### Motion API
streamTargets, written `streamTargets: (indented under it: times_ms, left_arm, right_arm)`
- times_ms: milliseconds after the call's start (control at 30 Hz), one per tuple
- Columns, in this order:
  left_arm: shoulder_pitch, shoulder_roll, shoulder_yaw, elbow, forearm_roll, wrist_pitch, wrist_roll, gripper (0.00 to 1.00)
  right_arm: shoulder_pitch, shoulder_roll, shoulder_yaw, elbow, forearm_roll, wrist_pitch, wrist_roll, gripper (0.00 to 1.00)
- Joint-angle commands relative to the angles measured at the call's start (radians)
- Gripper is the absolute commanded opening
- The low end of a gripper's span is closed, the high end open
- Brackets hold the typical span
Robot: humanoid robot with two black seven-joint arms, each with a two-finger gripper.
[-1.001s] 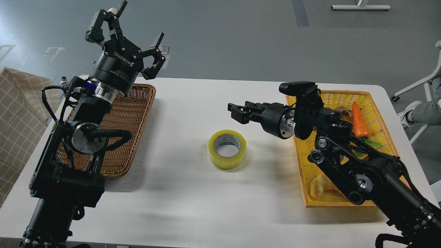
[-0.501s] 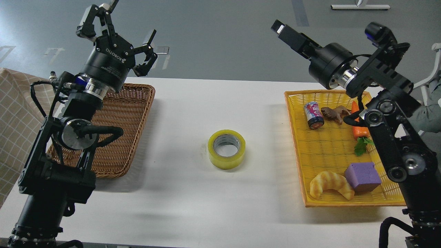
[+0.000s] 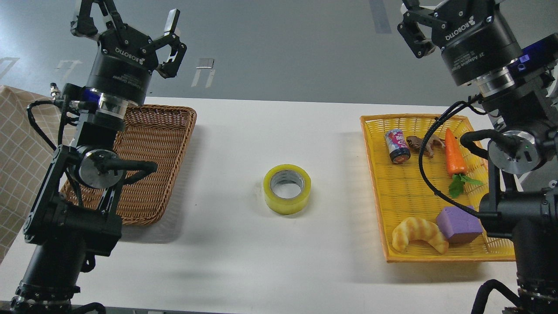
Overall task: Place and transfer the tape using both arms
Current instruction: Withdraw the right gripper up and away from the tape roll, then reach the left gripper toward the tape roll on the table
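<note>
My yellow basket (image 3: 379,192) holds can (image 3: 397,146), carrot (image 3: 453,152), croissant (image 3: 419,234) and purple cube (image 3: 458,223); left gripper (image 3: 128,19) gapes, right gripper (image 3: 420,17) is cropped, its jaws unreadable.

White "ROBOTIQ" lettering on black body of left gripper (image 3: 126,19), reads upside down. Smaller line below, "2F Adaptive Gripper", partly legible. Same "ROBOTIQ" on black body of right gripper (image 3: 418,17), with "2F Adaptive Gripper" beneath. Small blue-pink printed can (image 3: 397,146) in yellow plastic basket (image 3: 377,192): label unreadable.
</note>
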Motion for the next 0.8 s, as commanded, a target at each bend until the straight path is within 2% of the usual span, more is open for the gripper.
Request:
streamTargets:
  times_ms: [0, 200, 267, 334, 401, 501, 601, 768]
  left_arm:
    - [0.007, -0.007, -0.002, -0.027, -0.001, -0.043, -0.002, 0.98]
    - [0.02, 0.044, 0.027, -0.056, 0.101, -0.051, -0.014, 0.98]
    - [0.02, 0.082, 0.048, -0.088, 0.355, -0.011, -0.028, 0.98]
    - [0.015, 0.07, 0.059, -0.105, 0.698, 0.112, -0.027, 0.98]
    - [0.01, 0.064, 0.068, -0.107, 0.779, 0.153, -0.025, 0.98]
    - [-0.003, 0.093, 0.131, -0.105, 0.811, 0.156, -0.022, 0.98]
    - [-0.023, 0.177, 0.218, -0.107, 0.915, 0.164, -0.02, 0.98]
    - [-0.022, 0.219, 0.283, -0.12, 1.057, 0.162, -0.02, 0.98]
  right_arm:
    - [-0.008, 0.003, 0.002, 0.003, 0.019, -0.007, -0.001, 1.0]
    - [-0.011, 0.003, 0.001, 0.009, 0.019, -0.005, -0.001, 1.0]
    - [-0.011, 0.003, 0.001, 0.015, 0.019, -0.005, -0.001, 1.0]
    - [-0.013, 0.003, 0.001, 0.038, 0.02, -0.002, -0.001, 1.0]
    - [-0.013, 0.003, -0.001, 0.042, 0.023, 0.001, -0.001, 1.0]
    - [-0.017, 0.003, -0.002, 0.042, 0.031, 0.001, -0.001, 1.0]
    - [-0.019, 0.003, -0.012, 0.042, 0.031, 0.004, -0.002, 1.0]
    - [-0.02, 0.003, -0.012, 0.038, 0.03, 0.001, -0.001, 1.0]
